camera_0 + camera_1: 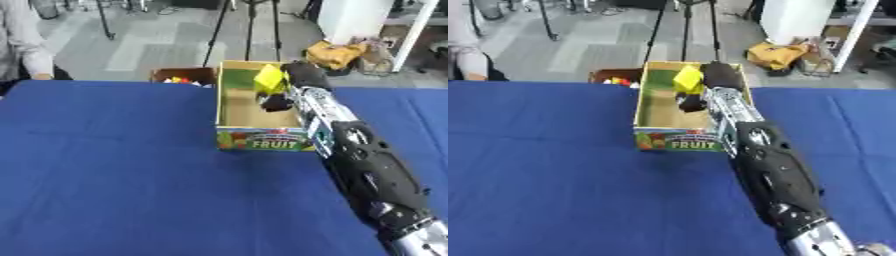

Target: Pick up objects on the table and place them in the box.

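Forearm stretched across table [114,165]; my right hand [282,97] held yellow block [269,77] over box [229,112]; next, release.

- The table [114,175] has a cloth of plain deep blue, without any pattern.
- The box [262,140] is pale brown cardboard inside, with one green inner wall; its front panel is green with red and yellow fruit pictures and the white word "FRUIT".
- The object [269,77] over the box is bright yellow.
- The right hand [293,82] is black.
- The right arm [367,170] is mostly black, with a silver part near the hand and a silver joint at the lower corner.
- The second box [182,76] behind is brown, with small red, yellow and white things in it.
- The floor [157,40] is grey.
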Available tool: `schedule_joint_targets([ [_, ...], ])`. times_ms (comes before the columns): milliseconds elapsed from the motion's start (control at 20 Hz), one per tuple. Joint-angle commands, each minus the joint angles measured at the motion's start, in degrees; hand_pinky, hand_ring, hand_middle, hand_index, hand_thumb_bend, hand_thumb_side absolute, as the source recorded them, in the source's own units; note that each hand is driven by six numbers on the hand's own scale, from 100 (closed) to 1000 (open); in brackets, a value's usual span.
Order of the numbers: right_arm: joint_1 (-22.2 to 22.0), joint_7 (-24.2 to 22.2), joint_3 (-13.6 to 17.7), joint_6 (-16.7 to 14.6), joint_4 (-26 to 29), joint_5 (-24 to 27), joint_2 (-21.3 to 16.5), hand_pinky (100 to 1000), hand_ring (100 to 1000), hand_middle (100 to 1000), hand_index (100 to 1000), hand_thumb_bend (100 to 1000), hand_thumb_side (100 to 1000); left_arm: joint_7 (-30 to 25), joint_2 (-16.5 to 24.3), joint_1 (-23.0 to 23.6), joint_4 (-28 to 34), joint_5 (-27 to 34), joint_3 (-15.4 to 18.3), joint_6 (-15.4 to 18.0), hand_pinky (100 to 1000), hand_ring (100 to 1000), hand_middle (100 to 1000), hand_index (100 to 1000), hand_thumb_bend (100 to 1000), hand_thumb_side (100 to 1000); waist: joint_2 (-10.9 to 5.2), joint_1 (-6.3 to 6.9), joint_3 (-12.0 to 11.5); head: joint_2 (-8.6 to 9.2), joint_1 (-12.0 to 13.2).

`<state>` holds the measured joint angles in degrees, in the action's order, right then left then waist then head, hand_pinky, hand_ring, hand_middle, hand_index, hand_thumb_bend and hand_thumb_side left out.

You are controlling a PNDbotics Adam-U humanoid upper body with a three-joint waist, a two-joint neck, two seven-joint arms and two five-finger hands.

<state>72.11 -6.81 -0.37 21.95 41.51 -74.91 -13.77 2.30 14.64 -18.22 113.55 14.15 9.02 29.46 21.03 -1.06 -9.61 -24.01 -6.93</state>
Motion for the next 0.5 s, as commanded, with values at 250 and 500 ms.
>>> schedule_joint_targets([
  [250, 1.28, 1.89, 2.98, 3.22, -2.47, -2.61, 0.31, 815, 804, 383, 544, 100, 512, -0.44, 0.37, -0.90, 1.05, -0.04, -0.06, 0.36, 575, 798, 889, 946, 100, 999, -0.43, 0.47, -0.74, 1.36, -1.11],
  [500, 1.22, 2.23, 3.79, 3.80, -2.79, -2.18, 0.79, 834, 826, 450, 633, 100, 646, -0.63, 0.26, -1.08, 1.05, -0.05, -0.10, 0.60, 575, 799, 889, 946, 100, 998, 0.13, 0.61, -1.37, 1.99, -1.88],
])
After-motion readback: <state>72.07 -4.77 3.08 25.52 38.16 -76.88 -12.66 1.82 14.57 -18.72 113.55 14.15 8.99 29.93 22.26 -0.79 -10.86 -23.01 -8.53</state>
